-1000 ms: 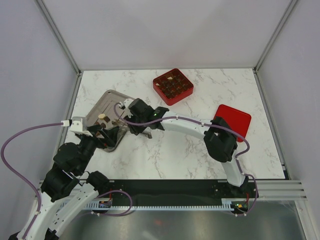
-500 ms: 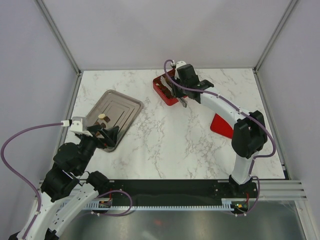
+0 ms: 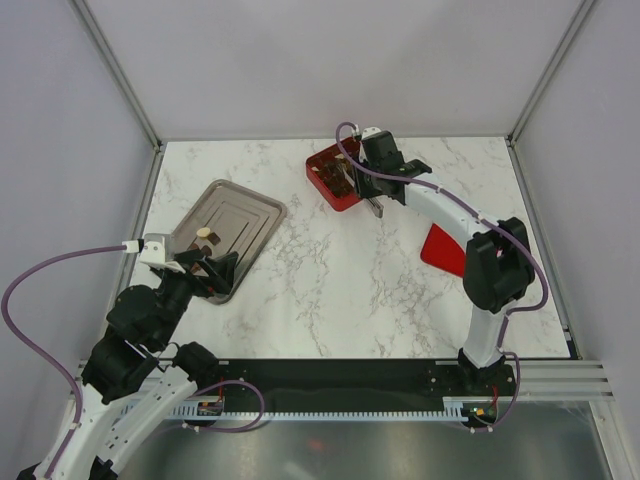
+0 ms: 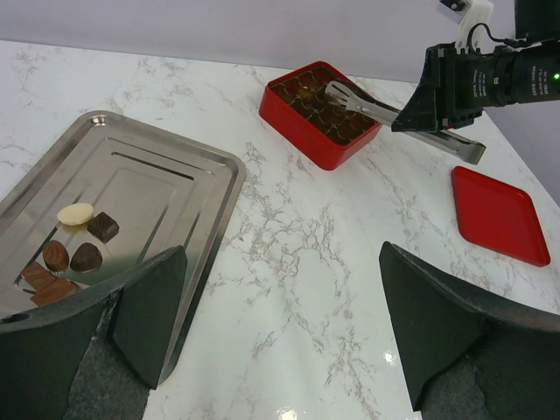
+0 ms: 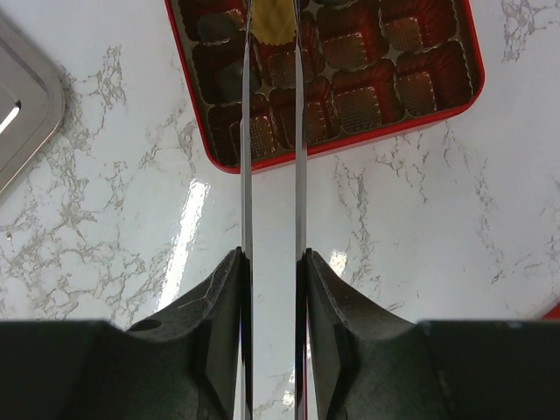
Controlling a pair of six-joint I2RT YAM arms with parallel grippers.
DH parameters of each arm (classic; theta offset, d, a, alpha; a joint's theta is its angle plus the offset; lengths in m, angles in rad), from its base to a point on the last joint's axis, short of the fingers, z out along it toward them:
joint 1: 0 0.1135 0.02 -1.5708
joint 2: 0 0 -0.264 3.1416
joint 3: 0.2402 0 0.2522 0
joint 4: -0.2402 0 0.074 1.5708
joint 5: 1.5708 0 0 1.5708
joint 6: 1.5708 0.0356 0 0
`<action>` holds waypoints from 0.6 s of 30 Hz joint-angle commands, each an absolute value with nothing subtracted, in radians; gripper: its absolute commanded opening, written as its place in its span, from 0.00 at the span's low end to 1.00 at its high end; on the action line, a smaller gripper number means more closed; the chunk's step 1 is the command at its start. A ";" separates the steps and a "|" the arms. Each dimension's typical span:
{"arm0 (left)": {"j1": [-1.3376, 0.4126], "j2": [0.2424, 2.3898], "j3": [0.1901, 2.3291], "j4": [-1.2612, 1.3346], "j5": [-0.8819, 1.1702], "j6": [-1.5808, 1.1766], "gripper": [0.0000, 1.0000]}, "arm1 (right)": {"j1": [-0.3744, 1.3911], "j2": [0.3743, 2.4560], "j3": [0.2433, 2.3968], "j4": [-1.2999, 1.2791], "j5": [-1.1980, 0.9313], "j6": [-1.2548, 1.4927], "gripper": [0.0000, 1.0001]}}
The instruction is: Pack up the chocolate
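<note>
Now my right pincer (image 5: 271, 262), clamped on the tongs (image 5: 245, 131), has swung from the left tray (image 4: 149, 184) to the far red box (image 5: 350, 138), a cream chocolate (image 5: 273, 17) between the tips; more chocolates (image 4: 87, 255) wait on the tray, left pincer (image 4: 284, 315) wide.

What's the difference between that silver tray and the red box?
The silver tray is flat, rectangular metal; the red box is square and deeper. The tray's chocolates lie loose at one end; the box's sit in gridded cups. Both rest on the marble table.
</note>
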State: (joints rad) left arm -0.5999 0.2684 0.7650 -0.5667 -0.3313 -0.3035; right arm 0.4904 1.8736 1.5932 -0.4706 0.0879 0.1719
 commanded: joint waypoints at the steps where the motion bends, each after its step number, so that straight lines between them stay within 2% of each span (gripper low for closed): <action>1: -0.598 0.278 0.767 -0.523 -0.339 -0.265 1.00 | 0.479 1.887 1.591 -0.449 0.097 0.184 0.38; 18: -0.598 0.276 0.767 -0.523 -0.339 -0.265 1.00 | 0.472 1.896 1.623 -0.459 0.103 0.180 0.48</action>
State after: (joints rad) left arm -0.5999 0.2684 0.7650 -0.5671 -0.3313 -0.3035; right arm 0.4793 1.8961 1.5898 -0.4728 0.0879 0.1795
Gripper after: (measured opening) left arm 0.993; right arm 0.481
